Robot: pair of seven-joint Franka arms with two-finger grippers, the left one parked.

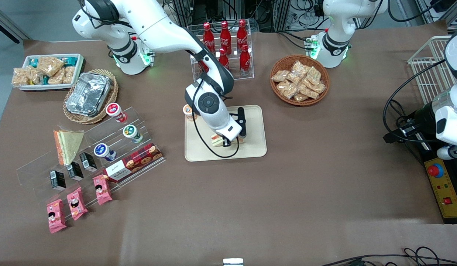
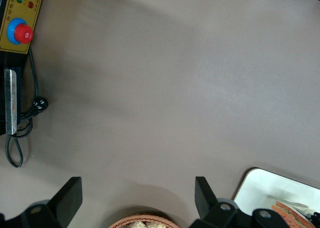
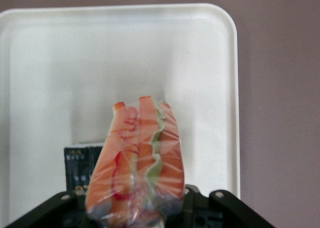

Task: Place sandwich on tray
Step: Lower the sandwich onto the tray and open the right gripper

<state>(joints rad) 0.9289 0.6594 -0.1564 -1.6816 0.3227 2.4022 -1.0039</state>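
Hanging over the middle of the tray (image 1: 254,122), the gripper (image 1: 225,141) has its fingers clenched on the sandwich (image 1: 216,140), which sits low over the tray's surface; whether it touches the tray cannot be told. From the right wrist view the sandwich (image 3: 140,158) shows edge-on in its clear wrap, with orange-red and greenish stripes between pale bread, pinched at its lower end between the gripper (image 3: 137,208) fingers, and the cream tray (image 3: 210,62) spreads beneath it with its rounded corner and low rim in sight. A small black packet (image 3: 80,165) lies on the tray just beside the sandwich. The tray rests near the centre of the table (image 1: 324,177), and a small orange-lidded cup (image 1: 188,110) stands at the tray's corner that is farther from the front camera and toward the working arm's end. Toward that same end of the table a clear stepped rack (image 1: 40,170) carries another sandwich wedge (image 1: 68,146) showing its broad pale face. A rack of red bottles (image 1: 228,44) stands near the table edge farther from the front camera than the tray.
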